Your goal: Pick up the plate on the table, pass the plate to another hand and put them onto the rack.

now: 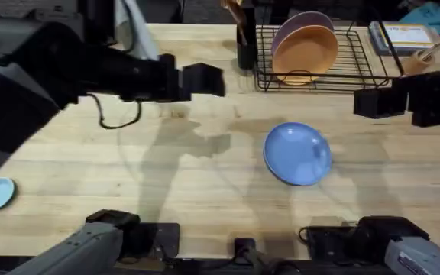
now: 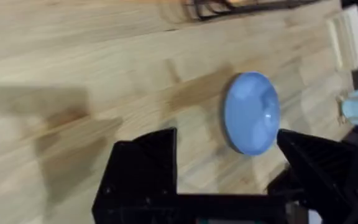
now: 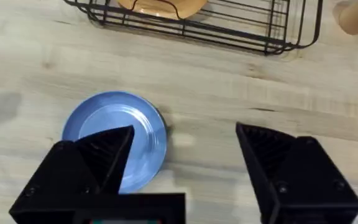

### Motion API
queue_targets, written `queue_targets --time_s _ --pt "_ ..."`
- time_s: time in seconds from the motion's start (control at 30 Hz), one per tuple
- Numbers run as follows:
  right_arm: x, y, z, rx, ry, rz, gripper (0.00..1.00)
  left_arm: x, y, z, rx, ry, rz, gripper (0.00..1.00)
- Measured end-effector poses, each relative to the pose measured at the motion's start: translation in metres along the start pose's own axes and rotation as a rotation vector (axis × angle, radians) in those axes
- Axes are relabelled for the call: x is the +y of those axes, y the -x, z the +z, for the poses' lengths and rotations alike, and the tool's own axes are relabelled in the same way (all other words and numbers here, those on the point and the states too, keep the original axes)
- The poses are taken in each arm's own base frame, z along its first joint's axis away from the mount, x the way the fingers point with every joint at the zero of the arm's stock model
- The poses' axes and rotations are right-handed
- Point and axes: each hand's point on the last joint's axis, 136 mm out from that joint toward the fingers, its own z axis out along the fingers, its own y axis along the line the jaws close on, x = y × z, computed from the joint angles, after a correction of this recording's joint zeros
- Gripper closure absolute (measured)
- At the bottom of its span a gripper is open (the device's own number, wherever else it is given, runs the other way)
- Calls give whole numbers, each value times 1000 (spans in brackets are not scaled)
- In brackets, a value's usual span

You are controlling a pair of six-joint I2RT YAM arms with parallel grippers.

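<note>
While the light-blue plate (image 1: 297, 153) lies flat on the wooden surface (image 1: 205, 183) just in front of the black wire rack (image 1: 319, 72) holding orange and purple plates, both arms hover apart | left wrist: left jaws (image 2: 229, 162) wide, empty, plate beyond | right wrist: right jaws (image 3: 182, 155) wide, empty, above plate's edge

The round, glossy light-blue dinner plate (image 1: 297, 153) lay flat and face up on the light wooden butcher-block table (image 1: 205, 183), right of centre. The black wire dish rack (image 1: 319, 72) stood at its 12 o'clock, near but apart, holding an orange and a purple plate upright.
</note>
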Motion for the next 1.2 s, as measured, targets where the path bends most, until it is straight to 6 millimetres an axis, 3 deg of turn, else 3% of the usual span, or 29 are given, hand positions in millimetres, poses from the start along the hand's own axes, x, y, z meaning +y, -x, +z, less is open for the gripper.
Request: queue_targets --time_s 0.03,0.1,0.47,0.6,0.8,1.2 --pt "0 1 0 -4 -1 0 9 -22 2 10 -5 -35 63 5" --pt "0 1 0 -5 -1 0 9 -36 3 18 -12 -43 98 5" --pt "0 1 0 -5 -1 0 9 -98 11 43 -96 -94 265 5" --pt "0 1 0 -5 -1 0 9 -100 6 61 -62 -82 245 5" --pt "0 1 0 -5 -1 0 9 -88 -10 99 36 -42 114 6" --pt "0 2 0 -9 -1 0 9 -86 -33 129 41 118 74 5"
